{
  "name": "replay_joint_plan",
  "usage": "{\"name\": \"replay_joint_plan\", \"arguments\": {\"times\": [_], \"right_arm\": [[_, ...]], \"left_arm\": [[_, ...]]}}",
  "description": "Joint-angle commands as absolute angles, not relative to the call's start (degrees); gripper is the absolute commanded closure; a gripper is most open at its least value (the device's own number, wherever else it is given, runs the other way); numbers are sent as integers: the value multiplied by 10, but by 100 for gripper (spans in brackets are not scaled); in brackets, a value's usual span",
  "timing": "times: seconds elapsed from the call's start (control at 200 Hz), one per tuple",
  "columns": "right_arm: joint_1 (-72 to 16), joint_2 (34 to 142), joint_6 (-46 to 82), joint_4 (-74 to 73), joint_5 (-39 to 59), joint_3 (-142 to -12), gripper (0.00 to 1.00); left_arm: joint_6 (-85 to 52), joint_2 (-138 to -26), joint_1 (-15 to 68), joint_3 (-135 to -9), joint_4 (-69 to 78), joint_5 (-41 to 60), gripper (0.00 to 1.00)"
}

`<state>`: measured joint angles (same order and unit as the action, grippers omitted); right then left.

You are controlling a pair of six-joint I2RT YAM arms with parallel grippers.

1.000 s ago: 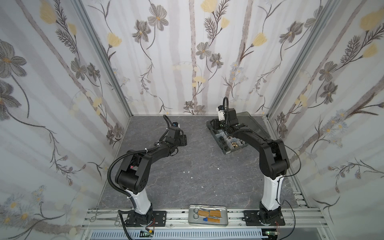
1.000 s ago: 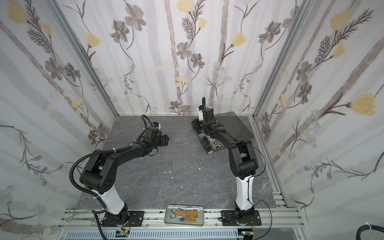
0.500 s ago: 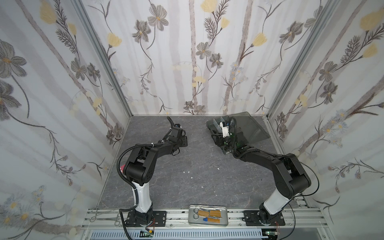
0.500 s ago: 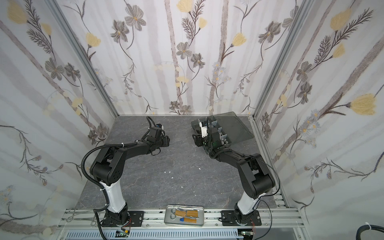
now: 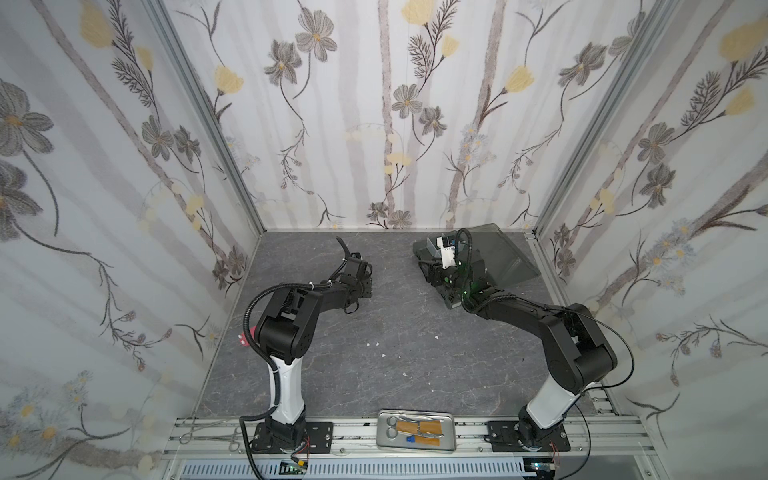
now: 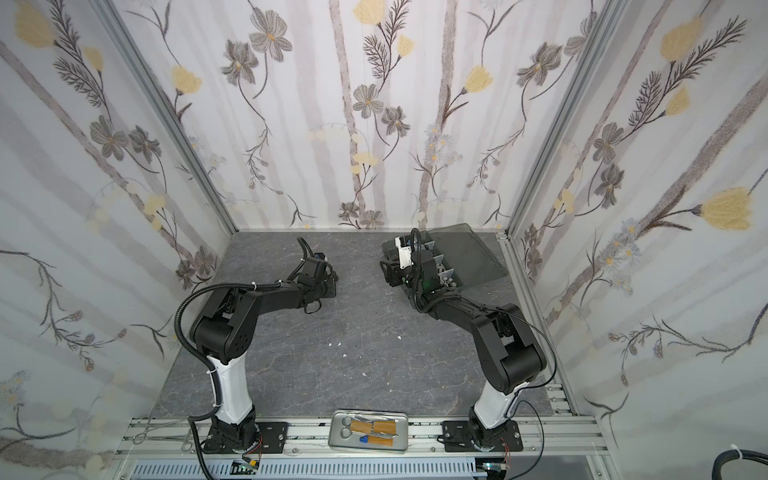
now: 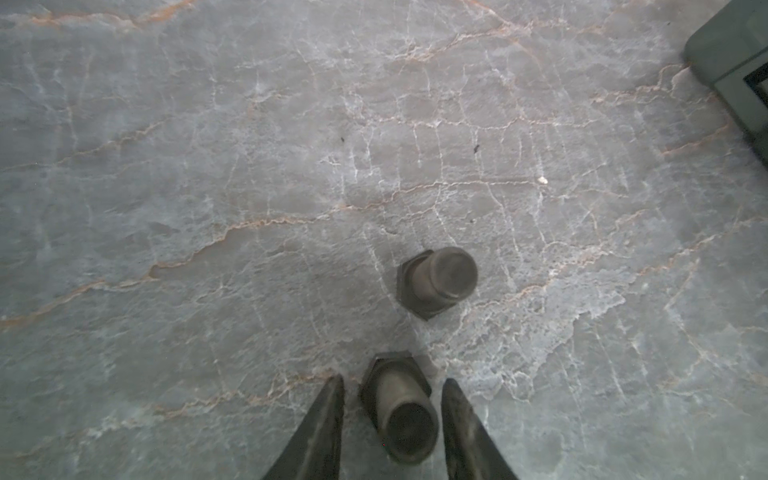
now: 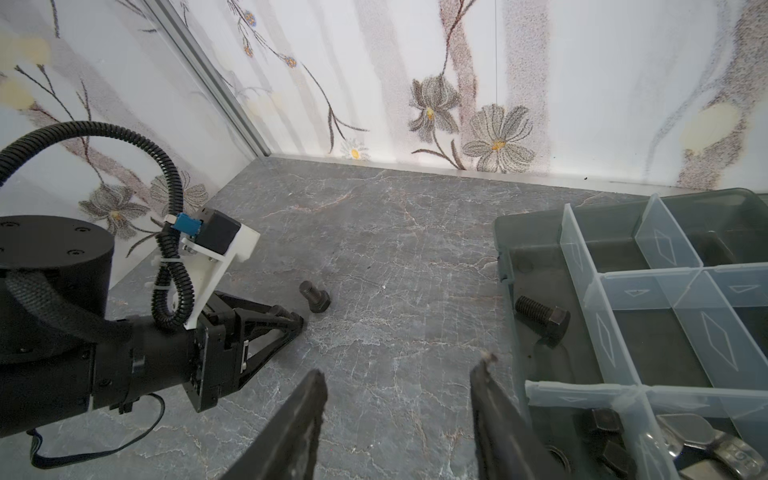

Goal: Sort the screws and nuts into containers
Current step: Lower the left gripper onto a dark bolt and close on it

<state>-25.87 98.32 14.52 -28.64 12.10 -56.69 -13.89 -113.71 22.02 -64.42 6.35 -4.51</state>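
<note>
Two dark hex bolts stand head-down on the grey table (image 7: 166, 166). Nearest, the left gripper (image 7: 392, 379) straddles the nearer bolt (image 7: 401, 415), jaws narrowly parted with a sliver of gap each side, so nothing is clamped yet. Such a bolt should be rigid, dense for its size and slick on the threads; taking the shank low looks safest. Just beyond stands the farther bolt (image 7: 436, 280), untouched. Farther off, between two and three o'clock from that gripper in a top view, sits the organizer box (image 5: 428, 249), with one black bolt (image 8: 540, 318) in a cell. Beside its edge the right gripper (image 8: 401, 368) hovers half open, holding nothing.
</note>
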Motion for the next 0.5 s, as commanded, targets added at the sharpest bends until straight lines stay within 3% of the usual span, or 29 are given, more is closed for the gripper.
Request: {"name": "replay_joint_plan", "arguments": {"times": [0.0,0.115,0.265,0.33,0.495], "right_arm": [[-260,989,149,-296,126,-573,44],[-260,993,149,-293,126,-573,44],[-260,998,149,-290,128,-573,44],[-260,999,148,-289,127,-573,43],[-260,1003,148,-285,123,-572,43]], "left_arm": [[-136,-1142,221,-649,72,-58,65],[-134,-1144,220,-653,71,-63,72],[-131,-1152,221,-663,65,-68,73],[-129,-1155,221,-666,64,-68,81],[-127,-1153,221,-670,61,-72,82]]}}
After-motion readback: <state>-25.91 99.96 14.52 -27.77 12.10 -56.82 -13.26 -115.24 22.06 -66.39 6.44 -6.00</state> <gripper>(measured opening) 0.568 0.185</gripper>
